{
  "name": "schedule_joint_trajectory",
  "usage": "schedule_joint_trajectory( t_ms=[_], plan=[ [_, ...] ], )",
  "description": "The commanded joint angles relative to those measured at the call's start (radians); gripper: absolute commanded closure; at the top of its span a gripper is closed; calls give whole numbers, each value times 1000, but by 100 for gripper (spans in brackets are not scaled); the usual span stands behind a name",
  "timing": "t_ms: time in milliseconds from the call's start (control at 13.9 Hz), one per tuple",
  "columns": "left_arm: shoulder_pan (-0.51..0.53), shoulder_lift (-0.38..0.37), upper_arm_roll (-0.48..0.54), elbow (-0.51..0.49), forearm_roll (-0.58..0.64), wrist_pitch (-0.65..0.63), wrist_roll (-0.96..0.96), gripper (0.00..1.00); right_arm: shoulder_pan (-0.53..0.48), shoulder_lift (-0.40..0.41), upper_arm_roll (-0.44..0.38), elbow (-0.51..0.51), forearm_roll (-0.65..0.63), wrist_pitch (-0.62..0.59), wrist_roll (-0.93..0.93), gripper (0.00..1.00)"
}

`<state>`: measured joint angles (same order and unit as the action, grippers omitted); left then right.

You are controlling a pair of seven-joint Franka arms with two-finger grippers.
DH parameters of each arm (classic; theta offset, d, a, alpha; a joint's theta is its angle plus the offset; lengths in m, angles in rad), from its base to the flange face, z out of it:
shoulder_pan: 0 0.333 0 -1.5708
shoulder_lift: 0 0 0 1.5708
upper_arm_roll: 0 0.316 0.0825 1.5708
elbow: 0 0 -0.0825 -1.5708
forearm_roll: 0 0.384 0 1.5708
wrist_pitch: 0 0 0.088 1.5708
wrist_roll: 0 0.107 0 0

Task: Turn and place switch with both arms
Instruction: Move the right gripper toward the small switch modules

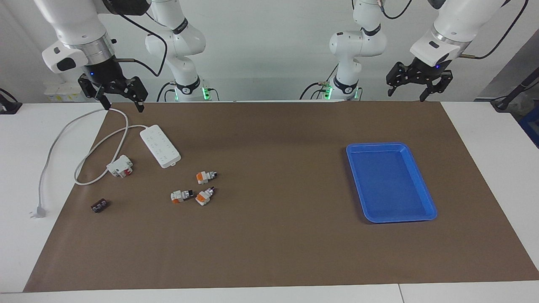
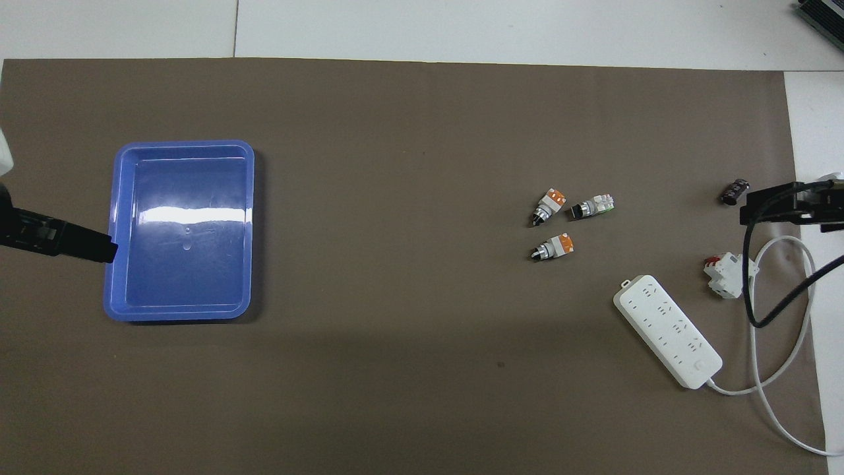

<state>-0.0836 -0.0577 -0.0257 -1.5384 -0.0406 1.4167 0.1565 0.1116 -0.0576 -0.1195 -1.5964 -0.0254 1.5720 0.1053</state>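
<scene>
I see three small white-grey rotary switches with orange parts and black knobs lying in a loose cluster on the brown paper mat (image 1: 269,235) that covers the surface: the one nearest the robots (image 1: 206,176), one farther out (image 1: 205,196), and a third (image 1: 182,195) just beside that, toward the right arm's end. None touches another, and all lie on their sides. Nearer the robots from the cluster lies a long white power strip (image 1: 160,145) with its white cable (image 1: 63,139) looping off the mat. A white-and-red block (image 1: 120,166) sits beside the strip, and a tiny dark brown block (image 1: 99,205) lies farther out. Well apart, toward the left arm's end, rests a shallow blue plastic tray (image 1: 425,198). My right pincer (image 1: 124,106) hangs over the mat's edge, fingers spread, gripping nothing. My left pincer (image 1: 406,93) hangs near the tray, likewise released.
</scene>
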Motion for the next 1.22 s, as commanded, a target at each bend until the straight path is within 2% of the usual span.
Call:
schedule_joint_trajectory(
  t_ms=[0, 215, 359, 431, 574, 789, 1148],
  plan=[
    [22, -13, -3, -10, 15, 36, -79, 0, -6, -11, 3, -13, -5, 5, -7, 0],
    [51, 1, 0, 14, 16, 42, -77, 0, -6, -11, 3, -14, -5, 2, 24, 0],
    [51, -1, 0, 14, 15, 42, -78, 0, -7, -31, 3, -60, -5, 28, 13, 0],
    [51, 1, 0, 14, 18, 39, -78, 0, -1, -54, 4, -118, -5, 84, 23, 0],
    [53, -1, 1, 12, 19, 33, -80, 0, 22, -61, 4, -158, -7, 189, 138, 0],
    [53, -8, 0, 0, 39, 33, -84, 0, 20, -1, 4, -238, -5, 363, 371, 0],
    [51, -13, 0, -9, 41, 31, -84, 0, 23, 238, 7, -260, -4, 649, 704, 0]
  ],
)
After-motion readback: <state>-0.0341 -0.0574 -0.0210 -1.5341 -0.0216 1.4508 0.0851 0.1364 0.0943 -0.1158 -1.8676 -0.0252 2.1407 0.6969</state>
